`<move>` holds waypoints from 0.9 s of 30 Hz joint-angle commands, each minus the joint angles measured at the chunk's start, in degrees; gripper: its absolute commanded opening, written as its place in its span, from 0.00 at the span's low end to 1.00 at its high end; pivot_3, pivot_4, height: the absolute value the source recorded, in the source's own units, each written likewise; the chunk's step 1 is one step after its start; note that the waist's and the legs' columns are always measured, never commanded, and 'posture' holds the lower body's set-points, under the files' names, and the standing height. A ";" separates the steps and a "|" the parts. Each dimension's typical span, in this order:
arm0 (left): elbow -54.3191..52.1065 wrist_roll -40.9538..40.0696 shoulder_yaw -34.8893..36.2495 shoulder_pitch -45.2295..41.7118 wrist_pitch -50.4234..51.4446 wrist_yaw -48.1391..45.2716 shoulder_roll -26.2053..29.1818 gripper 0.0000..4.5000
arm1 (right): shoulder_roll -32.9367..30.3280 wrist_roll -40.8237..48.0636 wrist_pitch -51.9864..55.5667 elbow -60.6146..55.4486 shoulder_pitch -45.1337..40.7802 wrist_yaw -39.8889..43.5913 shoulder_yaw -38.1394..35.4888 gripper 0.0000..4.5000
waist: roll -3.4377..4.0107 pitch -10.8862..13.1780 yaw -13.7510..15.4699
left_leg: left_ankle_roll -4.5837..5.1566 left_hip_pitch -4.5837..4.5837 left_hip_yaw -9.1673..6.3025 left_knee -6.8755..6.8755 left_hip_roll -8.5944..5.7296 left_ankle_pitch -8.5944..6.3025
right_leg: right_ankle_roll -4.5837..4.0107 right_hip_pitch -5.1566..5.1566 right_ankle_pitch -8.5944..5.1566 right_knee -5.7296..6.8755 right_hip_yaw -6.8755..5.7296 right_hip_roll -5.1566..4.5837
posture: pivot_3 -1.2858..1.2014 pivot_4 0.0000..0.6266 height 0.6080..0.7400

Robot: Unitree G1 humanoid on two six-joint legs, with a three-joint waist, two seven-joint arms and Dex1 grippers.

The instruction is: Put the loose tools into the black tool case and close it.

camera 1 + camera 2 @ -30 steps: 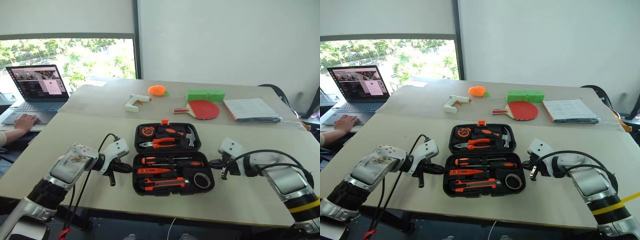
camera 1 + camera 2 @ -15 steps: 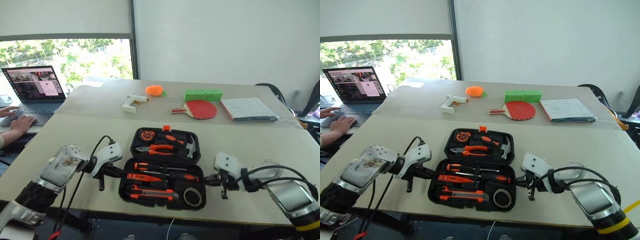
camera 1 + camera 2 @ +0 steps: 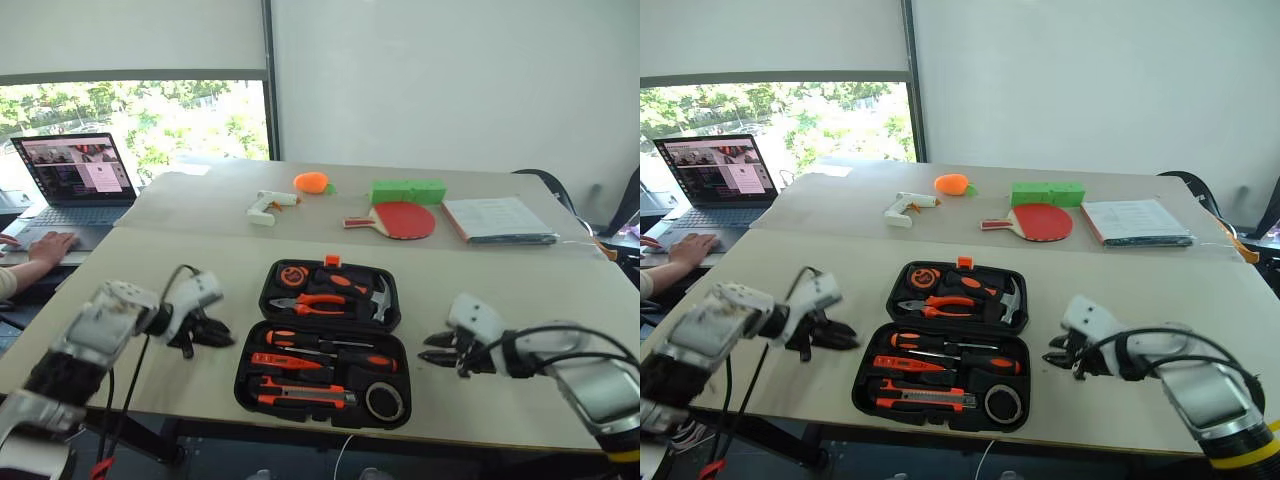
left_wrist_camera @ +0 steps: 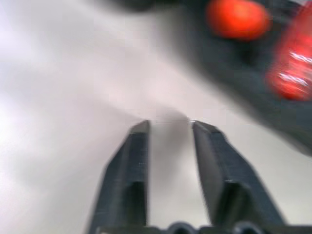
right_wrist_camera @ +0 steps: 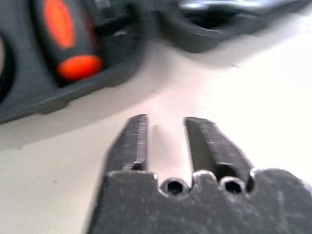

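The case [image 3: 325, 345] lies open on the desk [image 3: 150, 260], tools seated. Our left pincer [image 3: 205, 333] and right pincer [image 3: 440, 355] flank it, parted, empty. We should lift the lid evenly.

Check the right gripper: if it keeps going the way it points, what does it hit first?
Most likely the right edge of the open black tool case. The right gripper points left at it, empty, with bare table between. Depth is uncertain; angled down, it might touch the table first.
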 commanded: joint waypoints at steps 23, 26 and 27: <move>17.14 -3.37 -1.54 -19.96 19.57 10.10 -16.72 0.34 | 13.74 8.37 26.07 22.61 -24.35 -12.61 -1.71 0.84 | 0.00 0.01 -0.01 | -0.01 -0.45 -0.11 -0.06 -0.10 0.00 | 0.02 -0.35 0.00 -0.07 -0.03 -0.11 | 0.52 0.24 0.97; 17.99 -3.59 -1.10 -20.11 19.37 10.26 -17.57 0.13 | 13.43 8.21 26.00 22.35 -23.87 -12.14 0.17 0.62 | 0.01 0.00 0.20 | -0.02 -0.44 -0.11 -0.04 -0.12 0.01 | 0.02 -0.34 0.00 -0.03 -0.04 -0.13 | 0.52 0.24 0.97; 18.04 -3.70 -1.04 -20.14 19.41 10.24 -17.80 0.04 | 13.33 8.37 26.33 22.06 -23.81 -11.86 0.72 0.54 | 0.02 0.00 0.23 | -0.02 -0.43 -0.11 -0.03 -0.14 0.01 | 0.03 -0.32 0.01 -0.02 -0.04 -0.14 | 0.52 0.24 0.97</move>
